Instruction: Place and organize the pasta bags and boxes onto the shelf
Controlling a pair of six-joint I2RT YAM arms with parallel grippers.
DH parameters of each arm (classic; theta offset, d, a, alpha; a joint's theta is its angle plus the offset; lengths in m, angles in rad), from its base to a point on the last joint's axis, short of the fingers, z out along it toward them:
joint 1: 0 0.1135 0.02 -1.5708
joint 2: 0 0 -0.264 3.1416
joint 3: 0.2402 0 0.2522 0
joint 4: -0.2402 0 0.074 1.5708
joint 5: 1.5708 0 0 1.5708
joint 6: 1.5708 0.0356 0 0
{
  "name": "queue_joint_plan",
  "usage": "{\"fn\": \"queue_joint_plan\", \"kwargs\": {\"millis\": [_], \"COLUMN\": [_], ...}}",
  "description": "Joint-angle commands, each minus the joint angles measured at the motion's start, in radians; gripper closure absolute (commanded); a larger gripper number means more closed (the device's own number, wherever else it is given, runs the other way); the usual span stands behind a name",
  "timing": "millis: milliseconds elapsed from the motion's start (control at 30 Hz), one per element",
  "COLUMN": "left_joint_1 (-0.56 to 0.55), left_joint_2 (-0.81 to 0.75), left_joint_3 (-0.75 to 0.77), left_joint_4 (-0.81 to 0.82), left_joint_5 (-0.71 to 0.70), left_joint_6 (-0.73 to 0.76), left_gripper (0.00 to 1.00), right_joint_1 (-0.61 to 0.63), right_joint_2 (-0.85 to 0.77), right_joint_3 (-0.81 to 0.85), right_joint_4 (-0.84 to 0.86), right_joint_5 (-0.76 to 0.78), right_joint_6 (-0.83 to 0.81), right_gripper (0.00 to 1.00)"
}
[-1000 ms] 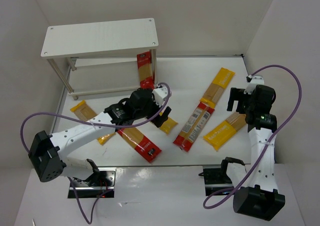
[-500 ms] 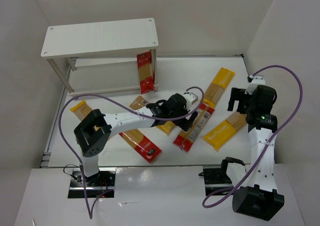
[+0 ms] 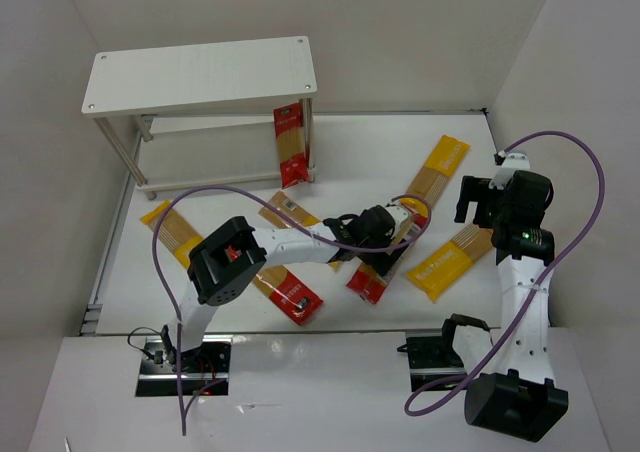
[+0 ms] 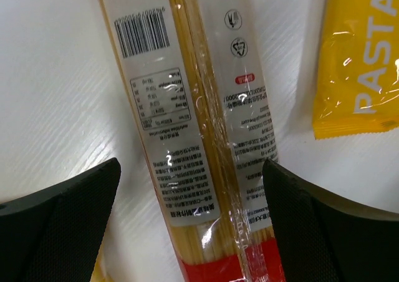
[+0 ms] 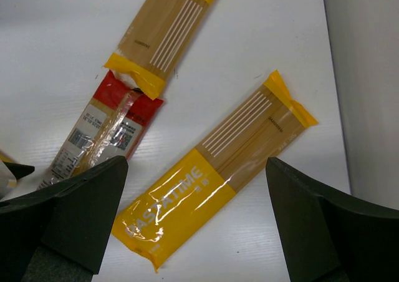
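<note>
Hovering wide apart, left jaws straddle the long red clear-windowed spaghetti packet [image 4: 199, 138] lying flat on the white surface [image 3: 350, 152], lined up for a grab; low white shelf [image 3: 200, 72] well apart. Right jaws apart too.

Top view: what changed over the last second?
The left gripper swung right from centre-left to the middle red packet. Its open jaws now stand either side of the packet, nothing gripped. The right gripper, the other packets and the shelf stayed put.
</note>
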Motion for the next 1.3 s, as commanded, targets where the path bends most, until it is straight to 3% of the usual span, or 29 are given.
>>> {"fn": "queue_joint_plan", "kwargs": {"millis": [0,767,1267], "left_joint_1": [0.0,-0.029,-0.047], "left_joint_2": [0.023,0.213,0.238], "left_joint_3": [0.066,0.254,0.186], "left_joint_4": [-0.005,-0.125,-0.165], "left_joint_5": [0.008,0.037,-0.074], "left_joint_6": [0.028,-0.042,-0.13], "left_gripper": [0.0,0.0,0.02], "right_joint_1": [-0.007,-0.007,-0.007], "right_joint_2": [-0.017,-0.035,-0.035], "right_joint_3": [-0.006,-0.006,-0.006], "right_joint_4": [0.056,0.056,0.056], "right_joint_5": [-0.008,-0.026,-0.026], "right_joint_6": [-0.008,-0.017,-0.017], "right_gripper": [0.0,0.0,0.0]}}
